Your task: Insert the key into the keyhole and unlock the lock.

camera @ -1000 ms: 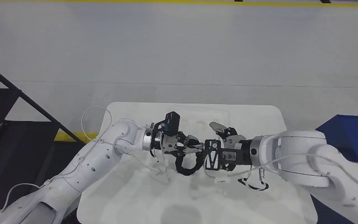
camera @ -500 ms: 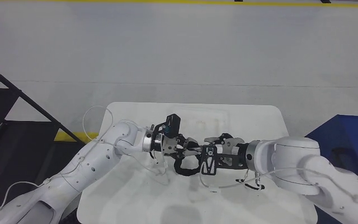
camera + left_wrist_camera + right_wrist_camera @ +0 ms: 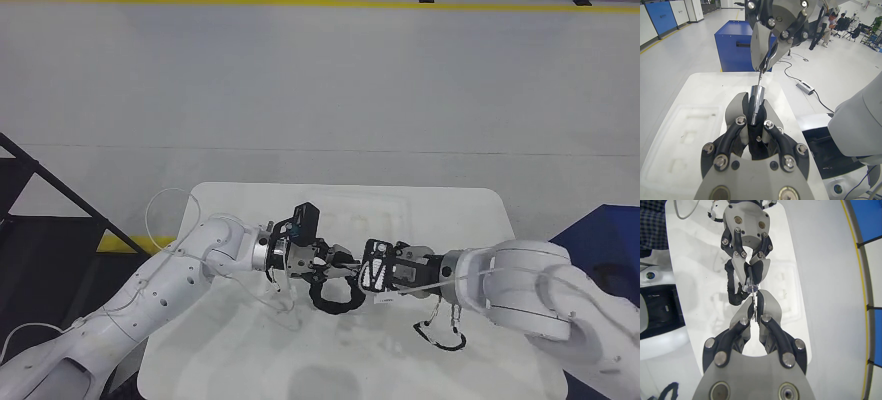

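The lock [image 3: 757, 100], a chrome cylinder held over the table [image 3: 450, 215], lies along the left gripper [image 3: 753, 101], whose fingers are clamped on it. Its keyhole end faces the right gripper [image 3: 755, 299], which is closed on the key [image 3: 760, 78]. The blade is in line with the cylinder, tip at the keyhole; how deep it sits is hard to tell. The pads hide the key's head. A foam tray [image 3: 702, 109] with recesses lies on the table.
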